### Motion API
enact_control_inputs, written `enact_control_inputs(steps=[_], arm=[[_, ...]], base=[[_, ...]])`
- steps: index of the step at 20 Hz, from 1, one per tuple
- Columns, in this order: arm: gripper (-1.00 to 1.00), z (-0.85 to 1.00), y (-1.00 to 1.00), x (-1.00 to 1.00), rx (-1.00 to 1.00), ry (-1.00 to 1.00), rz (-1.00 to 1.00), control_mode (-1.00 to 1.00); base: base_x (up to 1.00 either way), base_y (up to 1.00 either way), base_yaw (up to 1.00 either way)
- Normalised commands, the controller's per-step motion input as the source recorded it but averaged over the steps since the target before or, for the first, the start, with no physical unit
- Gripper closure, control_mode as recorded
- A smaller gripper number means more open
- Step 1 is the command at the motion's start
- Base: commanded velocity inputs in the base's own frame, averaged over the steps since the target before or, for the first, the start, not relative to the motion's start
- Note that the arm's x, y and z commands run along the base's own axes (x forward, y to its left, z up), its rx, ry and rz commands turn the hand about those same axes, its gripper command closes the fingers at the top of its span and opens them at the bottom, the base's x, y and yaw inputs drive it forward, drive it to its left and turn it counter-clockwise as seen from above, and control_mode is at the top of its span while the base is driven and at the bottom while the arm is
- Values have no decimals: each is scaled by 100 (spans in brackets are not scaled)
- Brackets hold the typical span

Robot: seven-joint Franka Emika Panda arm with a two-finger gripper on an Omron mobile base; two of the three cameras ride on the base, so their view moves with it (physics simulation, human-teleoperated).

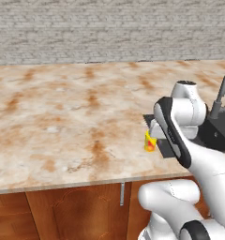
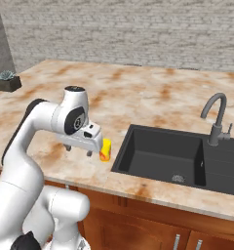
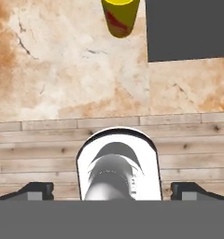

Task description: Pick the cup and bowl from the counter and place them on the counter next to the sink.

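Observation:
A yellow cup (image 2: pixel 105 150) with a red mark stands upright on the beige marble counter (image 2: pixel 138 93), just left of the dark sink (image 2: pixel 158 156). The same cup (image 1: pixel 150 142) sits close to the counter's front edge, and in the hand view the cup (image 3: pixel 119 16) is at the top beside the sink (image 3: pixel 188 28). My gripper (image 2: pixel 79 150) hangs open well above the counter in front of the cup, on my side of it, holding nothing. Its fingertips (image 3: pixel 37 189) stand wide apart. The bowl is out of view.
A curved dark faucet (image 2: pixel 216 117) rises behind the sink. A small potted plant (image 2: pixel 9 81) sits at the counter's far left corner. Reddish wooden cabinets (image 1: pixel 77 211) run below the counter, and a grey brick wall (image 1: pixel 109 28) stands behind it.

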Motion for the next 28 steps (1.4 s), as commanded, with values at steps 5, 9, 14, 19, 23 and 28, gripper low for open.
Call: enact_control_inputs(steps=[5, 9, 14, 19, 23, 28], arm=[[-100, -14, 3, -37, 5, -26, 4, -100], [-100, 3, 1, -41, 0, -14, 2, -100], [-100, 3, 0, -7, 0, -1, 1, -100], [-100, 0, 0, 0, 0, 0, 0, -100], [-100, 0, 0, 0, 0, 0, 0, 100], [-100, 0, 0, 0, 0, 0, 0, 100]], base=[[0, 0, 0], [0, 0, 0], [0, 0, 0], [0, 0, 0], [-17, 1, 0], [-100, 21, 4]])
